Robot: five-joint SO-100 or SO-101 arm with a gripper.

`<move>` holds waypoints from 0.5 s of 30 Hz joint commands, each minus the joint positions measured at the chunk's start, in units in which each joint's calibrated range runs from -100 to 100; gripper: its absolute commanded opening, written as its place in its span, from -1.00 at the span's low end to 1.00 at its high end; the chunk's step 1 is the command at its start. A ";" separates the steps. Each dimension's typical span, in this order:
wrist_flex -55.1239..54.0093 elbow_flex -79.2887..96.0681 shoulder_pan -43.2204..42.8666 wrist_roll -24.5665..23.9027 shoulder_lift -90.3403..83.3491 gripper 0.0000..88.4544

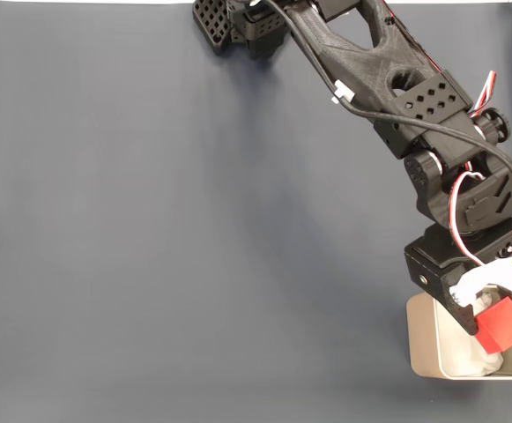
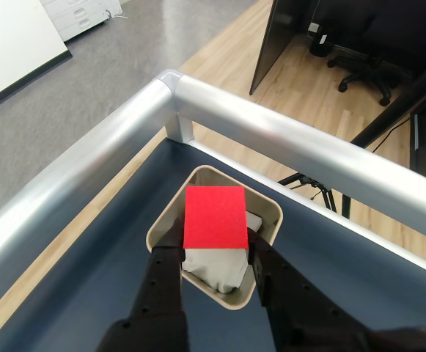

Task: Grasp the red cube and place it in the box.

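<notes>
While stretched from the top edge down to the lower right in the fixed view, hung bent over the box [image 1: 425, 344]. Pinched the red cube [image 2: 214, 218] between the gripper [image 2: 214, 253] fingers, directly above the white lining [image 2: 216, 268].

cube: the red cube [image 2: 214, 218] was held between the jaws of the gripper [image 2: 214, 253], above the box [image 2: 271, 213] | box: was set directly below the jaws, near the table's corner rail [image 2: 170, 86] | lining [image 2: 216, 265]: was seen in the box, under the cube
</notes>
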 commanded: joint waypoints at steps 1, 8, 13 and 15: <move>-0.85 -4.13 0.86 0.00 -0.62 -1.00; -0.85 -4.13 0.86 0.05 -0.79 -1.00; -0.93 -4.13 1.00 0.05 -0.71 -0.99; -1.34 -4.13 1.00 -0.15 -0.71 -0.90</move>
